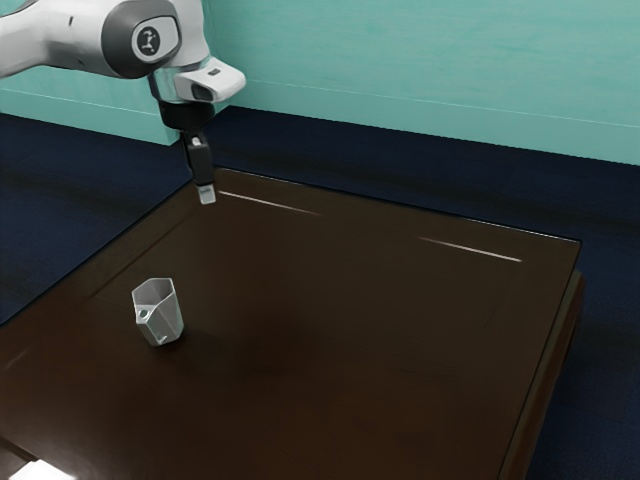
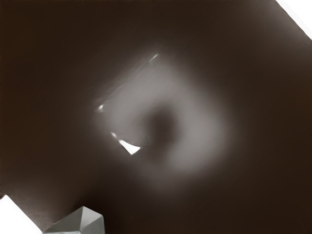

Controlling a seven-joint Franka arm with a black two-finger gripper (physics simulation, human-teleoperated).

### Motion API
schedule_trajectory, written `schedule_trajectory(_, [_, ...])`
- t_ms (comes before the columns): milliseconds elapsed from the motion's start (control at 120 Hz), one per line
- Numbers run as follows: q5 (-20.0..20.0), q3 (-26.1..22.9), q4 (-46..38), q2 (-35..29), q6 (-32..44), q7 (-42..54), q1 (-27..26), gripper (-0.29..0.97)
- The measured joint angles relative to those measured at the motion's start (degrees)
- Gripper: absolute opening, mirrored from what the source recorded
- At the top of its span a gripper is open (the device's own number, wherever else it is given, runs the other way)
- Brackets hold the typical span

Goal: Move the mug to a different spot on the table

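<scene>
**Our arm hung above the far corner of a dark table while the mug sat well apart from it**

In the exterior view, our white arm [image 1: 90,40] came in from the upper left. Its black gripper [image 1: 206,192] pointed straight down over the far corner of the table [image 1: 400,330], toward the exterior view's left. We saw the claw from this side as one narrow stalk with a pale tip, so we could not tell how far open it was. Nothing hung from it.

The mug [image 1: 157,312] was grey and angular, with flat faceted sides and its open mouth facing upward. It stood on the tabletop near the exterior view's left edge, closer to the camera than the gripper and well apart from it. This view also gave us the room: a teal wall [image 1: 420,50] behind the table and a dark blue floor [image 1: 60,200] around it.

The wrist view gave us none of that. It looked down on the glossy brown table [image 2: 253,146], where a pale hazy patch [image 2: 195,122] with a darker centre lay on the surface, edged by small bright glints. At one edge a grey faceted corner of the mug [image 2: 80,222] just entered the view.
</scene>
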Motion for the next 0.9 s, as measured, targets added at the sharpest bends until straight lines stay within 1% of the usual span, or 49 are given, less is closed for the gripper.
schedule_trajectory(258, [-0.05, -0.08, 0.03, 0.03, -0.13, 3.11, 0.01, 0.68])
schedule_trajectory(300, [-0.14, -0.08, -0.38, -0.77, -0.15, 3.36, -0.03, 0.68])
schedule_trajectory(433, [-0.58, -0.04, -8.32, -6.78, -0.18, 1.51, -0.05, 0.68])
schedule_trajectory(542, [-0.69, 0.04, -13.95, -10.17, 0.42, -1.68, 1.11, 0.68])
schedule_trajectory(642, [-0.51, 0.03, -16.99, -11.95, 1.65, -4.65, 2.93, 0.68])
schedule_trajectory(775, [-0.21, 0.02, -27.14, -18.43, 6.78, -8.60, 5.75, 0.68])
schedule_trajectory(833, [0.54, 0.01, -31.30, -20.04, 10.08, -10.82, 6.21, 0.68])
schedule_trajectory(900, [1.32, 0.09, -33.39, -20.09, 13.04, -13.41, 6.73, 0.68])
